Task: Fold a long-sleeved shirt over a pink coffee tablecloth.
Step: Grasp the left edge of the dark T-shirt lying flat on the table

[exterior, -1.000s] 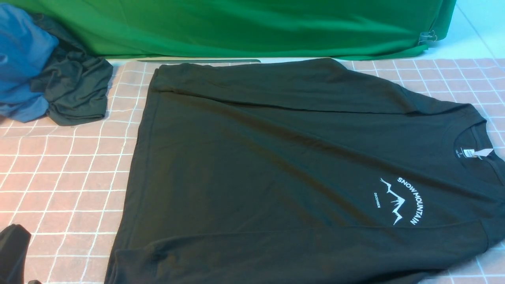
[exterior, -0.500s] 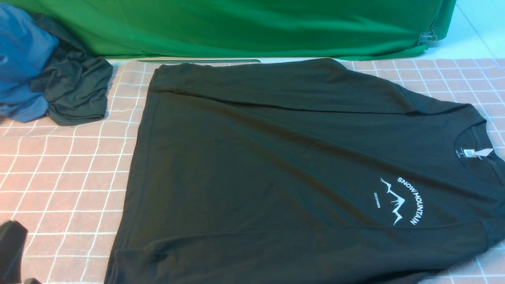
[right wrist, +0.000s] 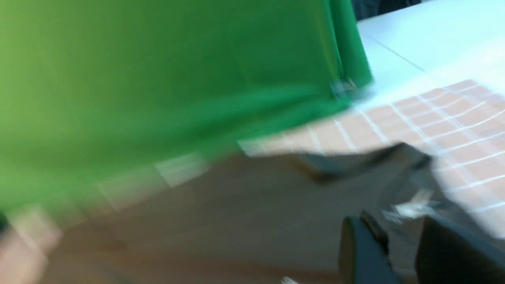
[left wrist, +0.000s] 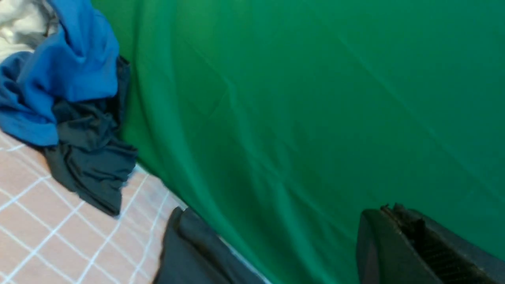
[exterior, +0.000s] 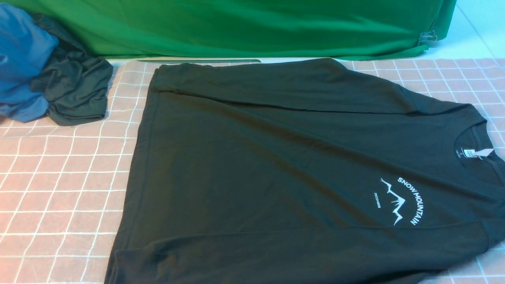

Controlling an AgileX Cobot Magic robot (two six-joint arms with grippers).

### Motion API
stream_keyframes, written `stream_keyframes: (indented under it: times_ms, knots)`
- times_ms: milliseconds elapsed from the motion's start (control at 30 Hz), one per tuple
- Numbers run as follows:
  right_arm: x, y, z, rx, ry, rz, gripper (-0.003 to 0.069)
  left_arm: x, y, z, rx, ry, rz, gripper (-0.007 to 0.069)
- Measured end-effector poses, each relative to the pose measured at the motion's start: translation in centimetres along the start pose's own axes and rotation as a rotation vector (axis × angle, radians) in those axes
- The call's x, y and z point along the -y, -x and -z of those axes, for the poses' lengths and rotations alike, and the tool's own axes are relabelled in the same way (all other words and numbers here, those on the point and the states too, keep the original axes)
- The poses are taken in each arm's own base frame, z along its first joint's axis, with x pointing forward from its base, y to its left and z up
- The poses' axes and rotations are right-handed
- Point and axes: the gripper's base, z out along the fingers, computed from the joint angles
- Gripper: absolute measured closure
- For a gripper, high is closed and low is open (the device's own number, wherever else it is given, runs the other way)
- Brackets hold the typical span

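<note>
The long-sleeved shirt (exterior: 276, 169) lies flat and face up on the pink coffee tablecloth (exterior: 59, 177), collar to the right, its sleeves lying across its body. Its white mountain print (exterior: 398, 201) and neck label (exterior: 475, 152) show. Neither gripper appears in the front view. In the left wrist view my left gripper (left wrist: 390, 211) is shut on nothing, lifted and facing the green cloth, with a corner of the shirt (left wrist: 189, 252) below it. The right wrist view is blurred: my right gripper (right wrist: 394, 223) stands open above the shirt (right wrist: 236, 221), well away from the neck label (right wrist: 410, 207).
A green cloth (exterior: 256, 27) hangs along the back edge, with a metal clip (exterior: 428, 37) at its right end. A blue garment (exterior: 19, 51) and a dark grey-green garment (exterior: 75, 90) are heaped at the back left. Bare white table (exterior: 473, 31) shows at the back right.
A dark part of my left arm at the front view's bottom left corner has dropped out of the picture. The shirt has not moved.
</note>
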Motion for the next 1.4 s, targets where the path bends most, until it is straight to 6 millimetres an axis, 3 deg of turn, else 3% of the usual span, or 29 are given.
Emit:
stream_keyframes:
  times_ms: [167, 367, 467, 633, 700, 833, 933, 1033, 1167, 1300, 1400]
  knots:
    - [-0.2, 0.8, 0.0, 0.090, 0.031, -0.083, 0.0420, 0.1, 0.3, 0.0, 0.032, -0.015, 0.006, 0.0610]
    - [-0.7, 2.4, 0.3, 0.256, 0.105, -0.199, 0.0421, 1.4, 2.8, 0.5, 0.303, -0.153, 0.063, 0.0610]
    - [-2.7, 5.1, 0.7, 0.282, 0.154, -0.177, 0.0446, 3.3, 4.6, -0.2, 0.285, -0.167, 0.114, 0.0610]
    - [-7.1, 11.4, 0.0, 0.121, 0.111, 0.084, 0.0600, 7.2, 6.6, -3.3, -0.064, -0.022, 0.026, 0.0610]
    - [-9.0, 13.4, -2.3, -0.074, 0.084, 0.262, 0.0617, 8.2, 6.7, -5.3, -0.308, 0.111, -0.084, 0.0610]
    - [-11.9, 14.3, -7.0, -0.459, 0.105, 0.446, 0.0619, 8.2, 5.6, -7.9, -0.741, 0.315, -0.227, 0.0610]
    - [-14.3, 12.8, -10.8, -0.750, 0.207, 0.627, 0.0619, 6.8, 3.5, -9.3, -1.071, 0.451, -0.266, 0.0610]
    - [-16.7, 9.9, -14.0, -0.933, 0.321, 0.750, 0.0619, 6.3, 2.6, -9.8, -1.169, 0.473, -0.258, 0.0610]
    - [-20.3, 4.9, -16.6, -1.102, 0.492, 0.882, 0.0620, 6.9, 3.1, -9.0, -1.145, 0.437, -0.260, 0.0610]
    - [-24.6, -1.7, -17.5, -1.278, 0.689, 1.042, 0.0620, 8.5, 5.0, -6.2, -1.016, 0.349, -0.281, 0.0610]
    - [-27.0, -5.3, -17.8, -1.327, 0.777, 1.111, 0.0620, 9.6, 6.4, -3.8, -0.892, 0.268, -0.300, 0.0610]
